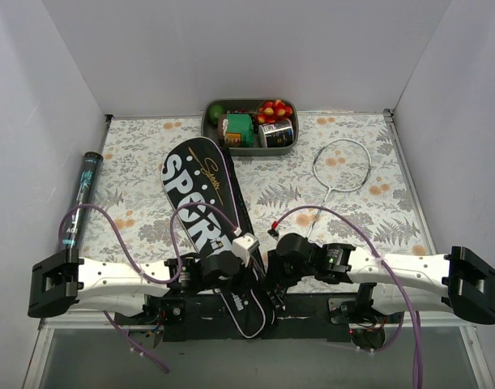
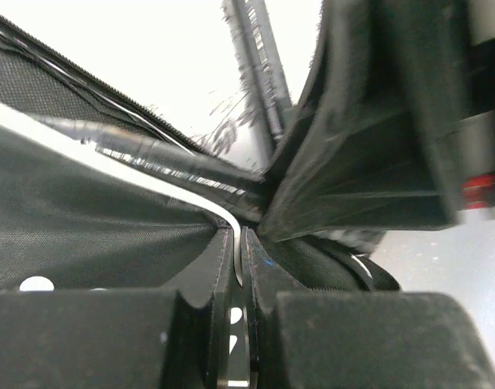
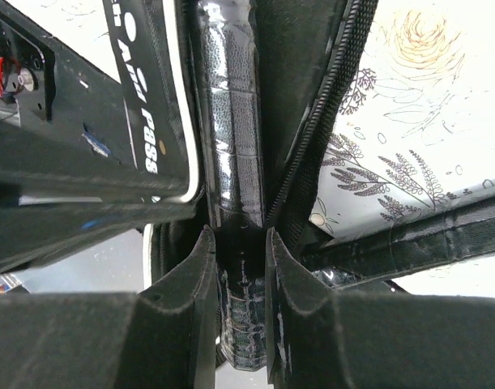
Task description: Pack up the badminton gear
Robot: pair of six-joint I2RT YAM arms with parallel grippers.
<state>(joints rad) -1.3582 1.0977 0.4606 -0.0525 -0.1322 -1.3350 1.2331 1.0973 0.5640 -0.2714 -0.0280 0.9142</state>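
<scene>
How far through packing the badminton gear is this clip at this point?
Roughly halfway. One racket seems mostly inside the cover: only its handle shows at the open end, gripped by the right pincer, while the left pincer pinches the cover's edge. To do: the second racket lies loose on the table, and the cover is unzipped.

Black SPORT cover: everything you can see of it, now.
The cover is long, black, racket-shaped fabric with white SPORT lettering, gold script, white piping and a zipped edge. It lies diagonally on the floral cloth, wide end by the grey tray, narrow end toward the near edge. The left claw is shut on its edge; the right claw grips a racket handle between its open flaps.
</scene>
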